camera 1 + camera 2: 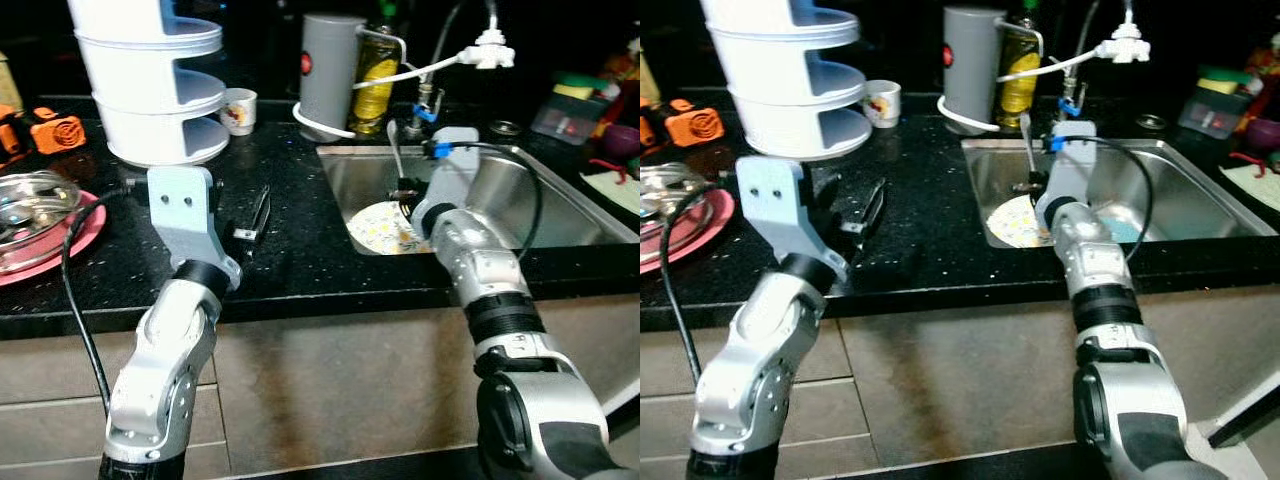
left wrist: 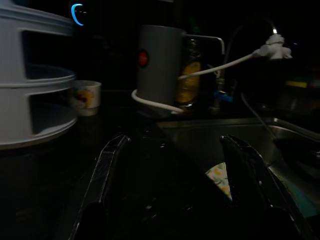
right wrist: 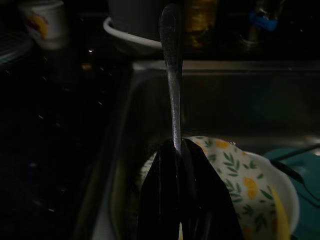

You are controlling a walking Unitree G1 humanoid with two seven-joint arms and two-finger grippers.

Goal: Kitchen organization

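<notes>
Closed tight on the handle of a metal utensil, the black fingers of the right gripper hold it upright over the sink, just above a flowered plate lying in the basin. The utensil's working end is hidden between the fingers, so whether it is a spoon or a fork cannot be told. The left gripper hangs over the black counter beside the sink, its two fingers spread wide and holding nothing. Behind it stand a white tiered rack, a small printed cup and a grey canister with a white hose looped round its base; a steel bowl sits on a pink plate at the counter's left end. The tidying looks to be in its early part: one utensil is lifted clear, while the flowered plate and whatever else lies in the basin remain to be dealt with, and the utensil has yet to be put anywhere.
</notes>
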